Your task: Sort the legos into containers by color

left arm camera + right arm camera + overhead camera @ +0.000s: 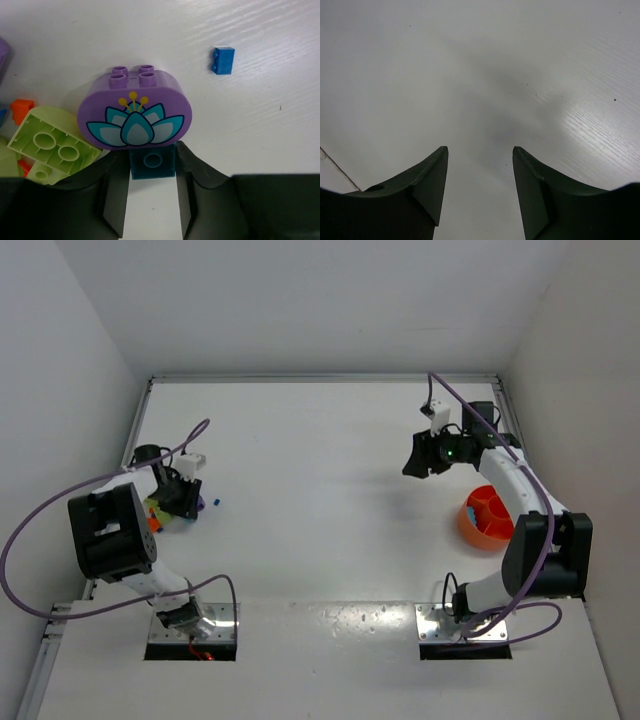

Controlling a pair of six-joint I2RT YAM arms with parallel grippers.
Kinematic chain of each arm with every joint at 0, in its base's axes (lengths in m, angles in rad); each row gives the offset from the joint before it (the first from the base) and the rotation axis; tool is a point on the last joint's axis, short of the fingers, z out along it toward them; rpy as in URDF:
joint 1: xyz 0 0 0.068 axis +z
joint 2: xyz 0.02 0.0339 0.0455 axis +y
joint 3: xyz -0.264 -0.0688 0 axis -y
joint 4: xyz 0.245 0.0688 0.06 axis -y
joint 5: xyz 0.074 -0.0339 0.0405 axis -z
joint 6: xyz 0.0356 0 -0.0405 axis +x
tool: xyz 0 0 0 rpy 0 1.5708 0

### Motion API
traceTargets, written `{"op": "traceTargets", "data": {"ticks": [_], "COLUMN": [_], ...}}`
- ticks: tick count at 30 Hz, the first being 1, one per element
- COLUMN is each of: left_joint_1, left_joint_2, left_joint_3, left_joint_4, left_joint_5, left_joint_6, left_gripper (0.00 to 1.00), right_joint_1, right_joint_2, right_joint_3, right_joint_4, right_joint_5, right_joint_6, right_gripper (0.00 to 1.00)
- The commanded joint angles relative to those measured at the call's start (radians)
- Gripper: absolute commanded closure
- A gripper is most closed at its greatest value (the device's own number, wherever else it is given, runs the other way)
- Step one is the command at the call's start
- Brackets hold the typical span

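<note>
My left gripper [152, 150] is shut on a small teal brick [152, 162] at its fingertips, low at the table's left [184, 508]. The teal brick touches a big purple brick [132, 107] with a lotus picture. A yellow-green brick [50, 145] lies upside down to their left, with an orange brick [21, 109] beyond it. A small blue brick [223, 60] lies apart, ahead and to the right, and also shows in the top view [203, 504]. The round orange bowl [468, 525] with dividers stands at the right. My right gripper [480, 148] is open and empty over bare table, up-left of the bowl [415, 465].
The right arm's links pass right over the bowl's far side. White walls close the table at the back and on both sides. The brick pile lies close to the left wall, under my left arm's cable.
</note>
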Motion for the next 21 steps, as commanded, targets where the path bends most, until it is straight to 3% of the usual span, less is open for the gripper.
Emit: {"op": "traceTargets", "data": {"ticks": [1,4,6,8,12,16,21], "left_joint_1": [-0.015,-0.015,-0.015,-0.006,0.015,-0.050,-0.116], "left_joint_2": [0.009,-0.005,-0.048,-0.086,-0.236,-0.372,-0.459], "left_joint_3": [-0.004,-0.023,-0.034,-0.034,-0.009,0.075,0.123], "left_joint_4": [0.028,0.028,0.009,-0.049,-0.155,-0.251,-0.296], "left_joint_5": [-0.004,-0.004,0.031,0.132,0.326,0.447,0.604], "left_joint_6": [-0.007,-0.007,0.031,0.067,0.131,0.151,0.090], "left_gripper": [0.60,0.69,0.72,0.76,0.76,0.76,0.76], "right_joint_1": [0.007,0.017,0.026,0.037,0.103,0.213,0.316], "right_joint_2": [-0.001,-0.013,-0.013,-0.013,0.005,0.045,0.146], "right_joint_3": [0.000,0.000,0.000,0.000,0.033,0.065,0.182], "right_joint_4": [0.034,0.034,0.034,0.045,0.140,0.333,0.404], "right_joint_5": [-0.011,-0.046,-0.103,-0.182,-0.295,-0.318,-0.318], "right_joint_6": [0.016,0.045,0.084,0.127,0.340,0.657,0.860], "right_gripper": [0.45,0.43,0.31,0.29,0.29,0.29,0.29]}}
